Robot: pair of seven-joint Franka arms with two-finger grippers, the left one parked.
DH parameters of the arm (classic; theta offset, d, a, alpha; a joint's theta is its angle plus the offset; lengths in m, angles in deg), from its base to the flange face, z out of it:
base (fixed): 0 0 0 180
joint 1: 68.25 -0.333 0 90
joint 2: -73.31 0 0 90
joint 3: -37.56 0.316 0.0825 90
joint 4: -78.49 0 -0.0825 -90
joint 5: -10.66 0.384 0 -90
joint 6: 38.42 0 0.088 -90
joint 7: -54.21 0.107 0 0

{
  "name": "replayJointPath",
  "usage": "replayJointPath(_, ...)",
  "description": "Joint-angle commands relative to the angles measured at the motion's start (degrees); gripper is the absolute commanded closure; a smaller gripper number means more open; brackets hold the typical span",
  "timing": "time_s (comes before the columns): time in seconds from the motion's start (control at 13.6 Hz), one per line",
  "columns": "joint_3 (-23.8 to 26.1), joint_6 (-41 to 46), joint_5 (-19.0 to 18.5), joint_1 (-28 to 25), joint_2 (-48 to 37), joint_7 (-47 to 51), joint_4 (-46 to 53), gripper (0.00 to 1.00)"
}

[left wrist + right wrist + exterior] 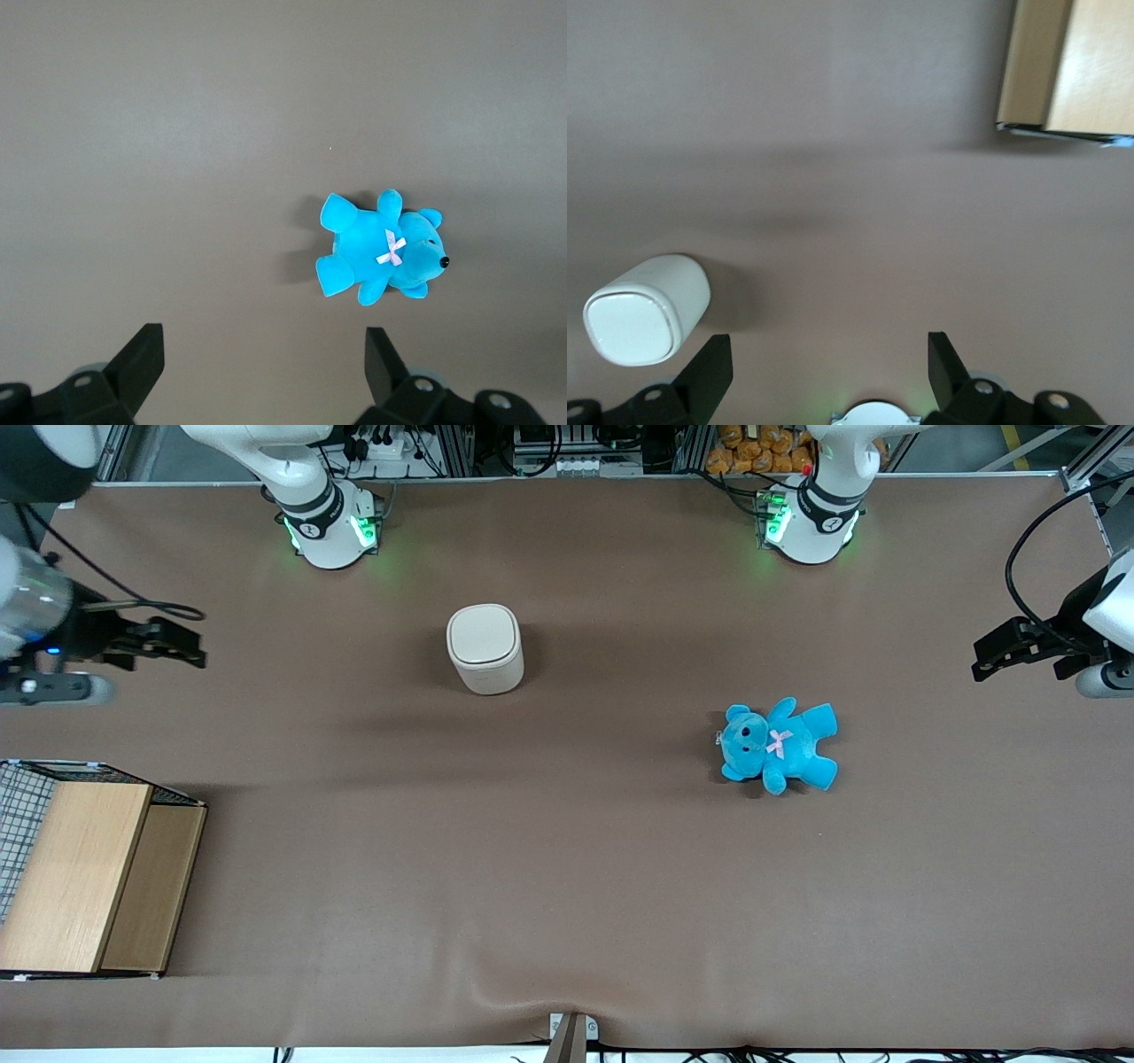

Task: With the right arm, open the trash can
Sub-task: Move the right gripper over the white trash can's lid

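The trash can (pixel 485 647) is a small cream-white bin standing upright on the brown table, its flip lid shut. It also shows in the right wrist view (pixel 645 309). My right gripper (pixel 168 646) hovers high above the table at the working arm's end, well apart from the can and about as far from the front camera as it. Its fingers (pixel 709 372) are spread wide with nothing between them, the gripper's middle (pixel 830 367) over bare table.
A blue teddy (pixel 778 745) lies toward the parked arm's end, nearer the front camera than the can. A wooden box (pixel 84 877) with a wire grid stands at the working arm's end near the front edge; it shows in the right wrist view (pixel 1067 66).
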Motion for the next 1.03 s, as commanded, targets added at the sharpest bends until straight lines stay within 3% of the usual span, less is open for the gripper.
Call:
replayJointPath(0.0,2.4,-0.5,2.6,0.2,-2.4,4.0,-3.9,0.14)
replayJointPath(0.22,8.1,-0.8,2.6,0.2,-2.6,5.5,-5.0,0.38)
replayJointPath(0.51,11.4,-10.0,2.7,0.2,-8.0,7.4,-16.7,0.5)
replayJointPath(0.73,16.4,-16.3,2.8,0.2,-11.3,13.2,-24.5,0.72)
replayJointPath(0.95,19.7,-19.1,4.3,-0.1,-11.2,19.3,-27.8,0.78)
